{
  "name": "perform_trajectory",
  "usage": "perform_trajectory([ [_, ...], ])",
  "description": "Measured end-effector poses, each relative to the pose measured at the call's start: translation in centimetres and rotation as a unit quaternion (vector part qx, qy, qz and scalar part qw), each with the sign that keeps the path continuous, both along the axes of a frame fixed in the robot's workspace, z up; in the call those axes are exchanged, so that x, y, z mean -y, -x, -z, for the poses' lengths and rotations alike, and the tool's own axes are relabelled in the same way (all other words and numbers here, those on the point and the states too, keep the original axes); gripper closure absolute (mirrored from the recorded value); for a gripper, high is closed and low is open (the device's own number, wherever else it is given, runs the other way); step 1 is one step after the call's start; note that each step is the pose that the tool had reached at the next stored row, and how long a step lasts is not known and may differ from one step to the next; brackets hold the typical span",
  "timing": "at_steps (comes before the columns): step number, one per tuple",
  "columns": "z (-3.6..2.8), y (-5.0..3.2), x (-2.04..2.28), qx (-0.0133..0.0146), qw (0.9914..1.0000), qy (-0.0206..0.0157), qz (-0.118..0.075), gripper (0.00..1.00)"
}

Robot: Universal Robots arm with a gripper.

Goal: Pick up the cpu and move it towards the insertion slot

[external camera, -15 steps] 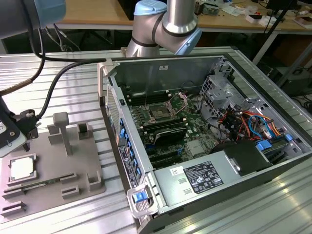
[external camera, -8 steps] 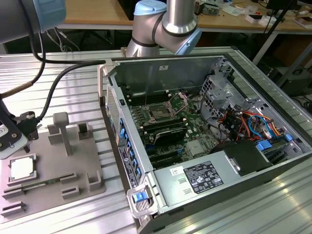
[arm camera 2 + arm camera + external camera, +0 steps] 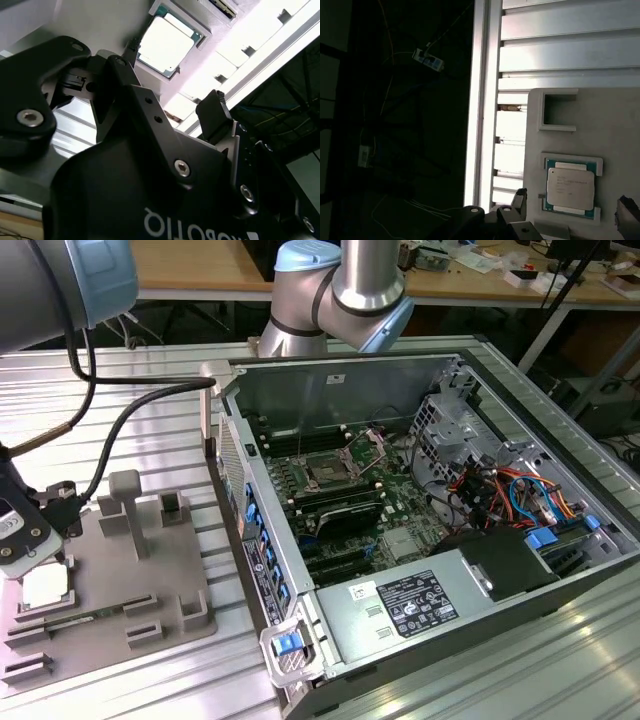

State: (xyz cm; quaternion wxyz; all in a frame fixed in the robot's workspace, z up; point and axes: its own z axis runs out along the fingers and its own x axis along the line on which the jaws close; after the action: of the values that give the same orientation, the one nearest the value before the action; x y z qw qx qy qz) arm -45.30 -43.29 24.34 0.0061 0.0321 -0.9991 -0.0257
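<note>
**Step in hand: approach for the pick.** I have the gripper [image 3: 172,75] poised over the cpu [image 3: 570,187], spread wide and holding nothing. In both wrist views one finger [image 3: 125,62] stands on either side of the chip. The cpu lies flat in its framed recess on the grey tray [image 3: 175,565], at the exterior view's left. It is well apart from the insertion slot [image 3: 325,472] inside the open computer case [image 3: 330,390].

**Procedure, as I judge it:**
- Keep the fingers centred on the chip and square to its edges.
- Descend straight, so both pads meet opposite sides together.
- Grip lightly and by the edges only. The recess frame leaves little room, and a tilted chip could jam.

**Count:** one cpu, one insertion slot, one tray, one case, one gripper with two fingers.
</note>
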Motion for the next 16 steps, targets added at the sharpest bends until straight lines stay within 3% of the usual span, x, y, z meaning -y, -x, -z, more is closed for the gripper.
perform_trajectory([
  [6,1.14,-0.04,-0.03,-0.0005,0.99981,0.0008,0.02,0.26],
  [12,2.11,-0.04,-0.06,-0.0055,0.99964,0.0019,0.026,0.26],
  [16,2.27,-0.04,-0.06,-0.0057,0.99964,0.0019,0.026,0.26],
])
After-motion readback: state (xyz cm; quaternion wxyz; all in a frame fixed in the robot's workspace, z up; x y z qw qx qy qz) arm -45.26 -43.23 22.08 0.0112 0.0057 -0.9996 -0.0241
